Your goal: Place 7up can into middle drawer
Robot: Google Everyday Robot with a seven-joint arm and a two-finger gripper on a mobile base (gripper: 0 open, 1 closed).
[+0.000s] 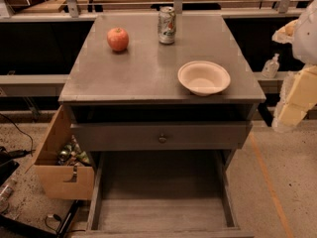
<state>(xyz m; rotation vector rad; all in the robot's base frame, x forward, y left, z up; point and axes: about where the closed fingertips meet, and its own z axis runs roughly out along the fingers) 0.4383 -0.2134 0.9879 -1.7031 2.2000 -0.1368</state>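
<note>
Camera view: the can (167,25) stands upright at twelve o'clock on the counter (148,78), untouched. The drawer (161,202) lies open at six. The tool (295,100) hangs at three, off the counter, and it is open. The step in hand looks like the reach; next the tool must go toward ten and grip the can.

A grey table (143,71) with a flat wooden top is seen in the upper middle of the frame. Three things are carried on it. A red apple (118,38) is set toward the upper left of the top. The 7up can (167,25) is stood upright near the far edge, to the right of the apple and apart from it. A pale shallow bowl (204,77) is placed toward the lower right of the top, near the front edge and well apart from the can. The gripper (296,100) is held at the right edge of the frame, beyond the table's right side.
</note>
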